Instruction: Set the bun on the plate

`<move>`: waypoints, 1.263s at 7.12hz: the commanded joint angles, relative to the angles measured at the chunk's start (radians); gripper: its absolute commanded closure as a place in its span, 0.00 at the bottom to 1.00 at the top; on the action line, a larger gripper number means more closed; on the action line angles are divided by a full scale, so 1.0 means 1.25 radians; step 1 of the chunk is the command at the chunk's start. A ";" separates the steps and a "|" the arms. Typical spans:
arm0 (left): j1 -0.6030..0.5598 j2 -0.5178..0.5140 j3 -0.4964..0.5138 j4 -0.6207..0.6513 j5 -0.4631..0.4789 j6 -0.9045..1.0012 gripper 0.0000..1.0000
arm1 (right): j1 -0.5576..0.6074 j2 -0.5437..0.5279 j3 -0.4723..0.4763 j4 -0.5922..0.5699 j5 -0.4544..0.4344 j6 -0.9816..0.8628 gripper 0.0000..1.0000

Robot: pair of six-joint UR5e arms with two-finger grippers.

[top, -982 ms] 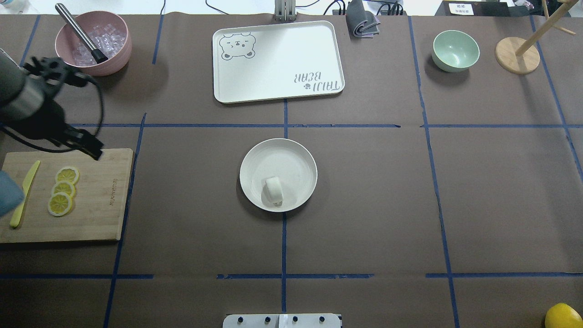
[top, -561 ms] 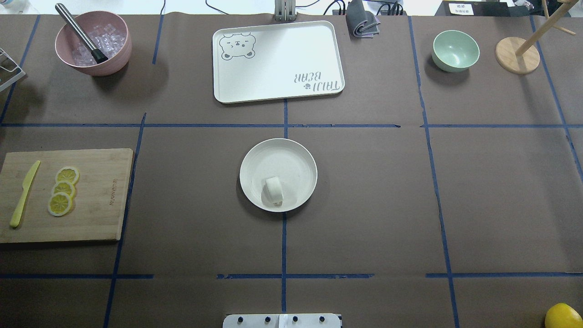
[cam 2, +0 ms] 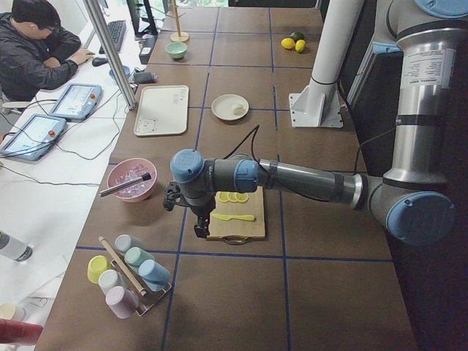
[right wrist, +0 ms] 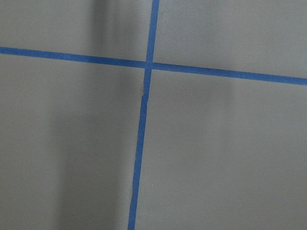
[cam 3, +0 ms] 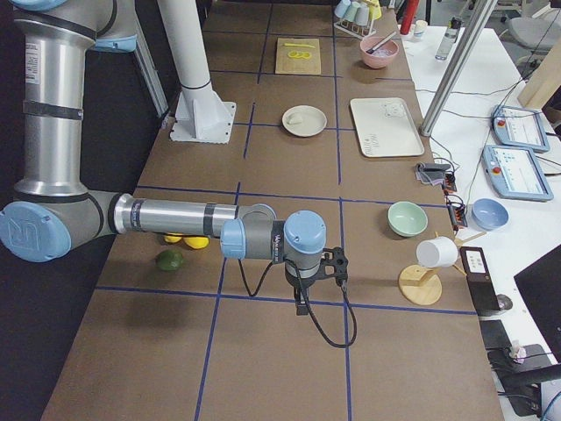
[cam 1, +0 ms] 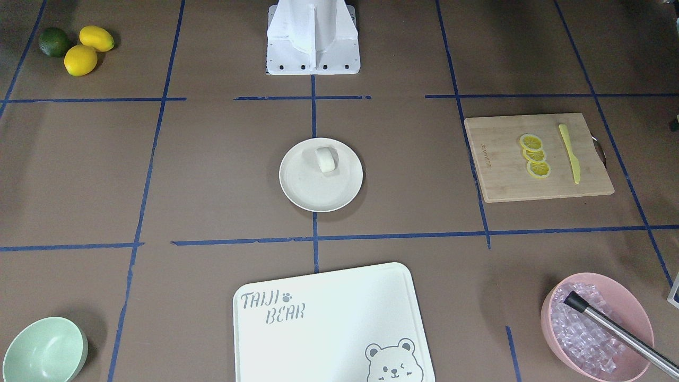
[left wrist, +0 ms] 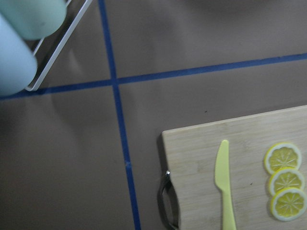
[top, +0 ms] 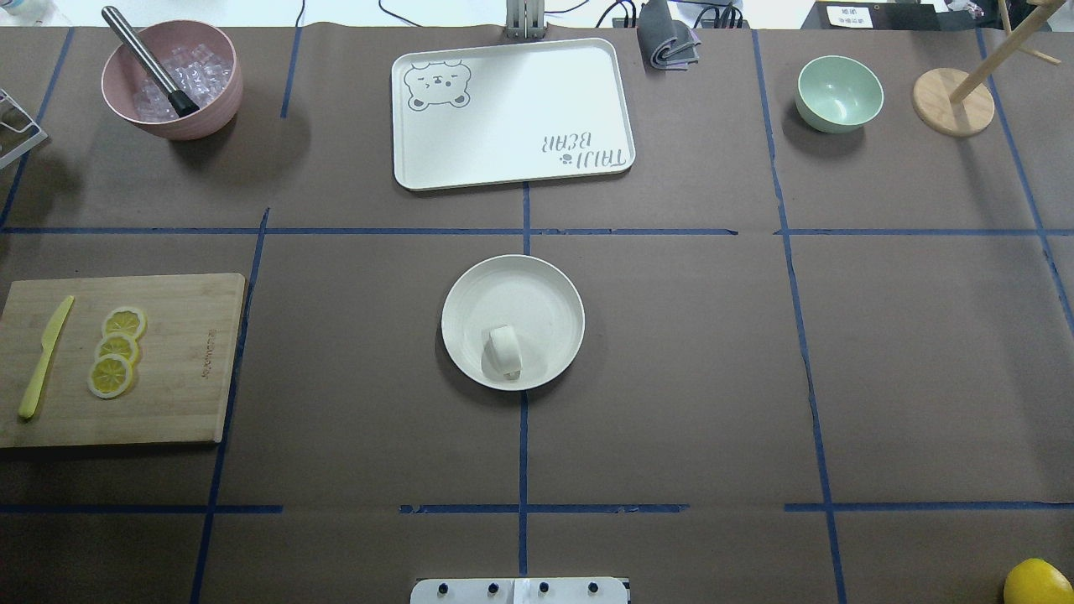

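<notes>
The small white bun (top: 503,352) lies on its side inside the round cream plate (top: 537,281) at the table's middle, toward the rim nearest the robot base. The front-facing view shows the same bun (cam 1: 326,159) on the plate (cam 1: 318,193). No gripper is near them. My left gripper (cam 2: 199,231) hangs over the near end of the cutting board at the table's left end, seen only in the left side view, and is open. My right gripper (cam 3: 301,307) hangs over bare table at the right end, likewise open.
A bamboo cutting board (top: 185,369) holds three lemon slices (top: 115,351) and a yellow knife (top: 44,356). A pink bowl of ice (top: 172,80), bear-printed tray (top: 512,113), mint bowl (top: 839,92) and wooden stand (top: 952,101) line the far side. A person (cam 2: 33,44) sits beyond.
A second ago my left arm showed over the cutting board's far left corner in the overhead view; it has since withdrawn out of that view. Bun and plate have not moved.
</notes>
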 commanded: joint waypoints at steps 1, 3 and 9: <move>-0.005 0.023 0.003 0.000 0.000 0.002 0.00 | 0.000 0.000 0.001 0.000 0.000 0.000 0.00; -0.031 0.023 0.006 0.000 0.000 0.007 0.00 | 0.000 -0.001 -0.001 0.000 0.000 0.000 0.00; -0.048 0.040 0.014 -0.008 0.068 0.098 0.00 | 0.000 -0.001 -0.001 0.000 0.000 0.001 0.00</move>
